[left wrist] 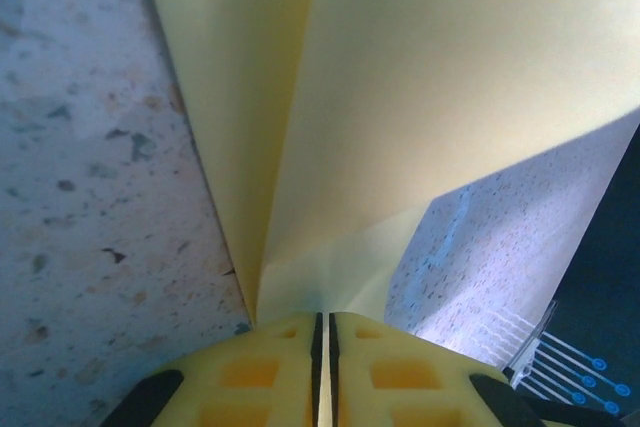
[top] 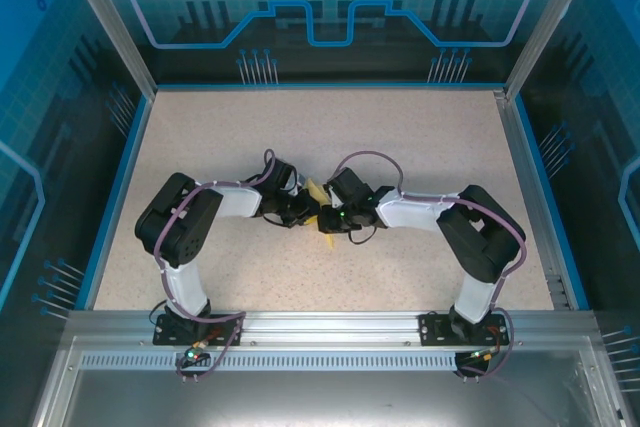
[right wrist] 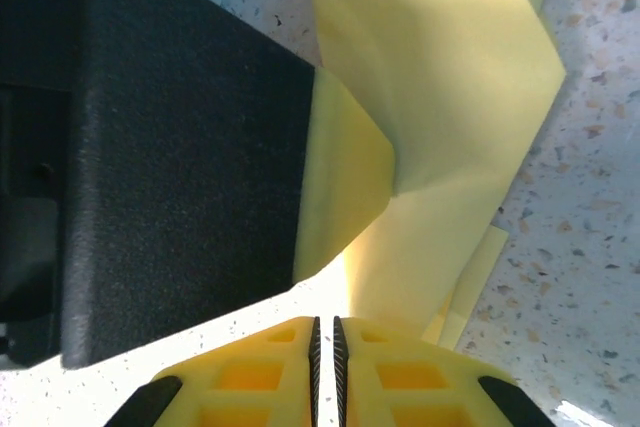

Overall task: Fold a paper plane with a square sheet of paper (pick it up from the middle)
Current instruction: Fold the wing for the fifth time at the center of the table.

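Sheet of paper (left wrist: 400,97): is showing plain bright yellow, paler where light is falling.
Table (top: 420,147): is showing beige with fine dark and rust speckles.
Left gripper (left wrist: 322,322): is showing yellow fingers with deeper amber recesses and black corners.
Right gripper (right wrist: 324,325): is showing the same yellow, amber and black.
Arms (top: 180,217): are showing black joints and white links.
Cables (top: 366,153): are showing purple.
Table rim (top: 330,86): is showing bright blue.
Backdrop (top: 330,7): is showing blue with grid and circuit-line patterns.

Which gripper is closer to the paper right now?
Neither left nor right: both are at it. The left gripper is slightly open at the paper's fold. The right gripper is slightly open beside the paper on the opposite side.
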